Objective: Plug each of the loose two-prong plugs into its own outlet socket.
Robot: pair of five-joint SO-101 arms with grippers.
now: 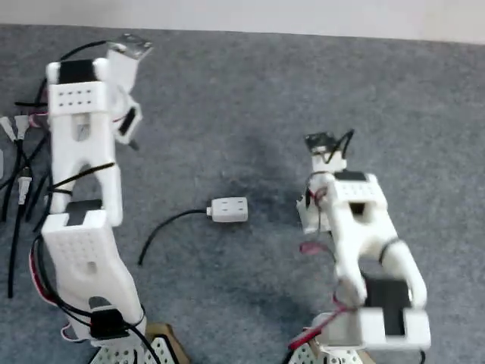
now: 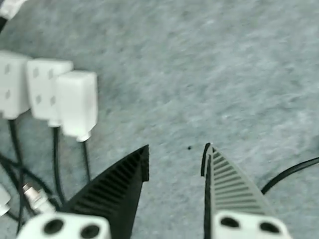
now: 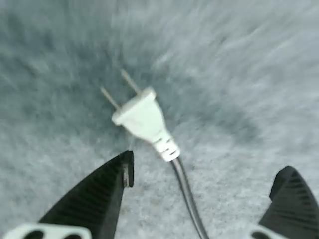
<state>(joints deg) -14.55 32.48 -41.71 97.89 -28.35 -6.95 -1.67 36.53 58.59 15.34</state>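
Right gripper [image 3: 207, 167] wide open, empty, over the plug [image 3: 142, 117] lying flat on the mat [image 3: 249, 74]. Left gripper [image 2: 175, 149] half open, empty, near the left sockets [image 2: 50, 94]. If I pinch the cord [image 3: 187, 194], prongs [image 3: 130, 80] could swivel off-line.

Open carpet [image 1: 250, 98] around outlet block [image 1: 229, 209]; cable tangle [image 1: 19, 205] beside left arm [image 1: 79, 152]

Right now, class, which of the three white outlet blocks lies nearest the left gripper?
The end block bordering bare carpet, closest to the left gripper. Its visible face is plain; the other two blocks show slots.
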